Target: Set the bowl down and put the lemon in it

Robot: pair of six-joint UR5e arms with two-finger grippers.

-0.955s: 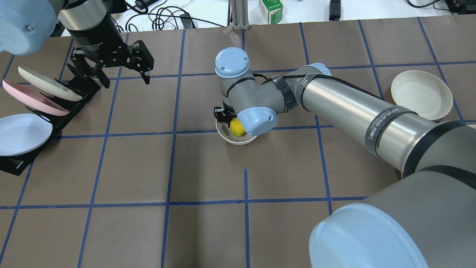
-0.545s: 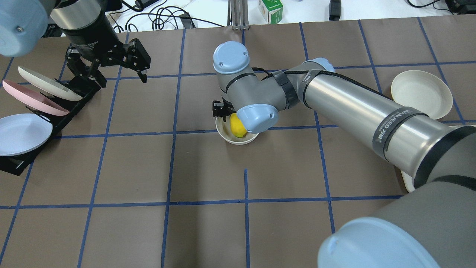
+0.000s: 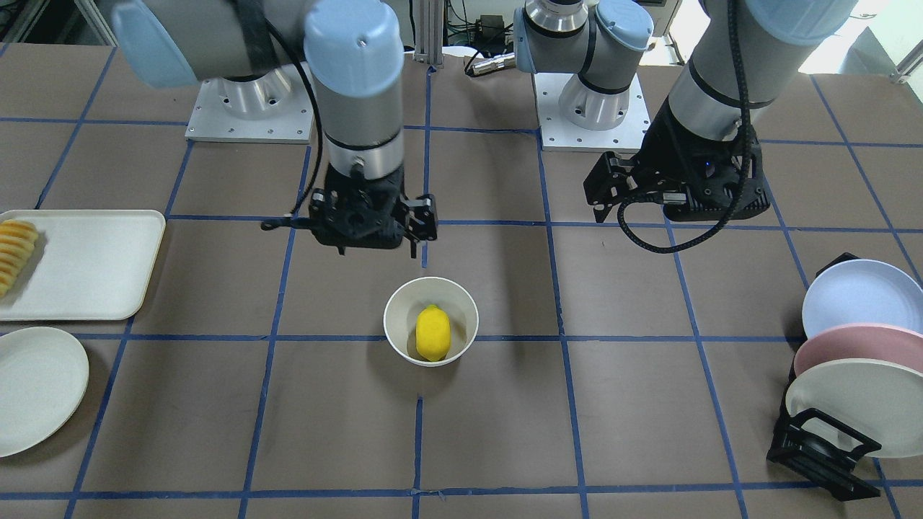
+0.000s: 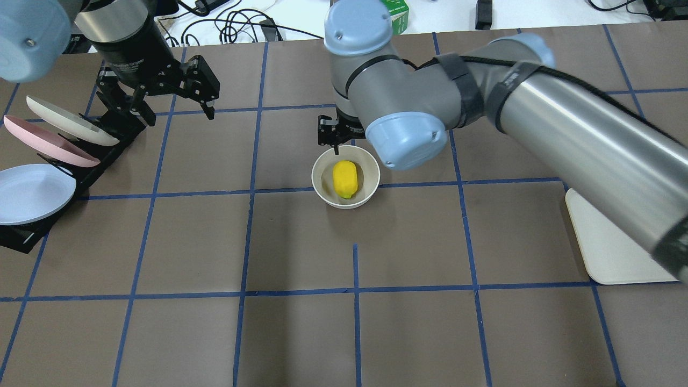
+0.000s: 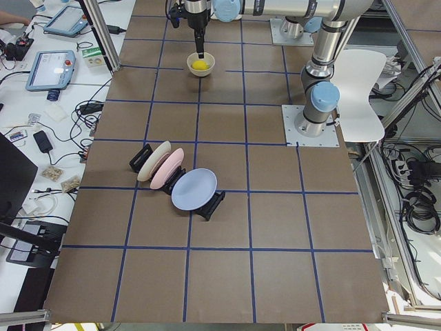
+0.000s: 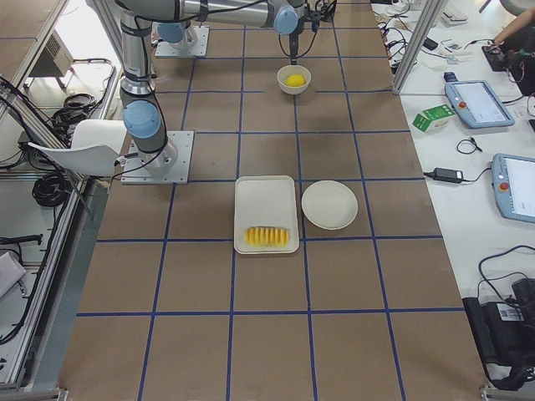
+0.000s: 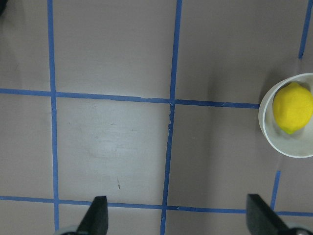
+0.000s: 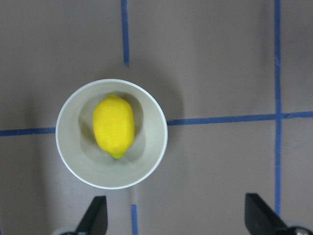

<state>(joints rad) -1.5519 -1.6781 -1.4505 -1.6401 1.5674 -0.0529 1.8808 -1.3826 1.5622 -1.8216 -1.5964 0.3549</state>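
Note:
The off-white bowl [image 4: 319, 180] stands upright on the brown table near the middle. The yellow lemon [image 4: 344, 179] lies inside it, also clear in the front view [image 3: 433, 332] and the right wrist view [image 8: 114, 126]. My right gripper [image 3: 376, 249] hangs above the table just beside the bowl [image 3: 393, 317], on the robot's side in the front view. It is open and empty, with both fingertips [image 8: 95, 215] wide apart. My left gripper [image 4: 180, 110] is open and empty, raised well away from the plate rack, nearer the bowl.
A black rack [image 4: 115, 134] holds white, pink and pale blue plates at the robot's left. A cream tray [image 3: 94, 267] with ridged yellow-orange slices [image 3: 14, 249] and a shallow cream plate [image 3: 36, 389] lie at the robot's right. Cables and a green carton [image 4: 398, 19] sit beyond the far edge.
My right gripper has risen out of the bowl and drawn back from it, and the lemon stays lying in the bowl. My left arm has barely moved.

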